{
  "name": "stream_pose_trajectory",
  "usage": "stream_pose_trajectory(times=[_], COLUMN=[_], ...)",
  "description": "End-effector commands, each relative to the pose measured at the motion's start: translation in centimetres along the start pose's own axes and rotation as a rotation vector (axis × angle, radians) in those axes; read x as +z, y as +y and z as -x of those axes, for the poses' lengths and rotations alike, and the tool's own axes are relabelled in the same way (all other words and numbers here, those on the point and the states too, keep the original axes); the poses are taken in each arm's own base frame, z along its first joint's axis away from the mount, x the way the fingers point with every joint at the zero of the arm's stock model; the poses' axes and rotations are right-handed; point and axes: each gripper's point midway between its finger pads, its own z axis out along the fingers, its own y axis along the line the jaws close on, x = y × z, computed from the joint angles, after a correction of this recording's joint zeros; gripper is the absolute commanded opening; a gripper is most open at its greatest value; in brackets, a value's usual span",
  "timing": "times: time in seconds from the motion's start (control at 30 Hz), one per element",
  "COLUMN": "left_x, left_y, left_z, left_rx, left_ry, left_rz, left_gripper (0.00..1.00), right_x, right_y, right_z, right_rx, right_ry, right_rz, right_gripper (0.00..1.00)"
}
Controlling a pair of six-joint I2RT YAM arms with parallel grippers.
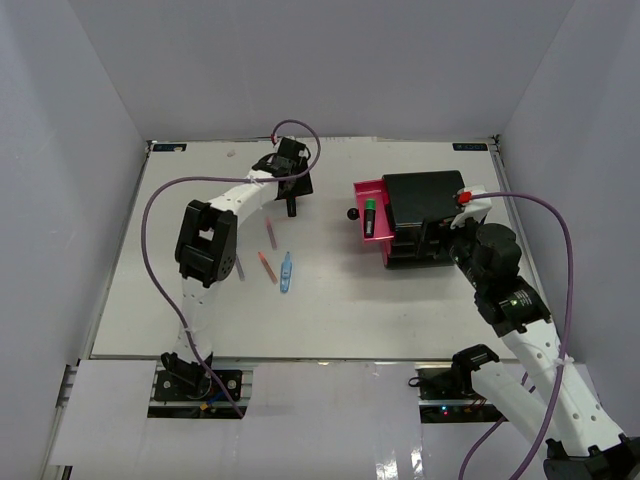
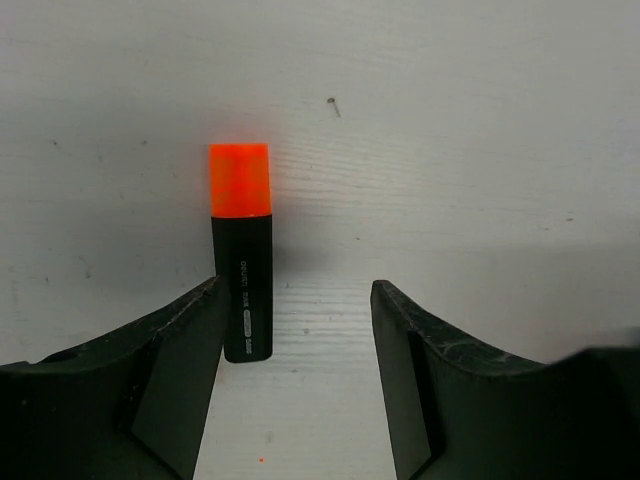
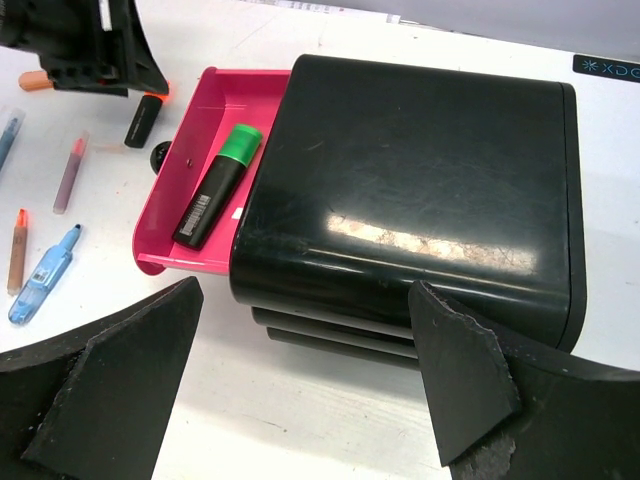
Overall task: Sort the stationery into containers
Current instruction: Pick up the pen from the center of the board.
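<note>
at the far middle of the surface (image 1: 400,310): left tool (image 2: 297,290) low over the orange-capped highlighter (image 2: 241,255). jaws apart, nothing clamped. highlighter lies flat, cap pointing away from the tool, tail end just inside the gap, hard by one finger and well clear of the other. touching or not, cannot tell.

right tool (image 3: 307,290) spread wide, holding nothing, hanging just beside the black cabinet (image 3: 420,170). top pink drawer (image 3: 190,130) stands open with a green-capped highlighter (image 3: 215,190) lying in it.

risks, as i judge them:
- highlighter sits off-centre in the gap. on closing, the near finger would meet it first and could shove or roll it sideways, maybe out of reach.
- only the tail lies between the fingers. a pinch that far back could let the cap end droop on the lift and slip free short of the drawer.
- the way to the drawer runs toward the right arm. both could crowd the cabinet's open side.
- salmon pen (image 1: 267,266) and light-blue piece (image 1: 286,273) lie near the left arm's elbow. a low sweep could scatter them.

hard to read: from overhead the left tool covers the cap end of the highlighter. the cabinet's lower tiers show only as dark edges, so no drawers can be made out there. the drawer's knob (image 3: 160,155) is partly cut off by the drawer wall. an orange-tipped item at the top left of the right wrist view is half hidden behind the left tool.
</note>
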Motion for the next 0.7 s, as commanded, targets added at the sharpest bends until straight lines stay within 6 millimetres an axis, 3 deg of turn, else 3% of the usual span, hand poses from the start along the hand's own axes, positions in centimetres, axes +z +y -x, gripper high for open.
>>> stream_pose_trajectory(times=[0.0,0.4,0.67], left_x=[0.0,3.8,5.1], left_y=[0.3,3.2,2.7], left_z=[2.1,0.2,-0.8], left_rx=[0.007,-0.004,-0.002], left_ry=[-0.050,-0.013,0.019], left_rz=[0.028,0.123,0.098], left_gripper=[0.70,0.68,0.53], right_x=[0.0,0.2,0.1], right_y=[0.1,0.2,0.1], right_z=[0.5,0.2,0.1], right_rx=[-0.001,-0.003,-0.001], right_ry=[-0.019,-0.011,-0.013], right_rz=[0.000,0.006,0.006], right_gripper=[0.90,0.90,0.90])
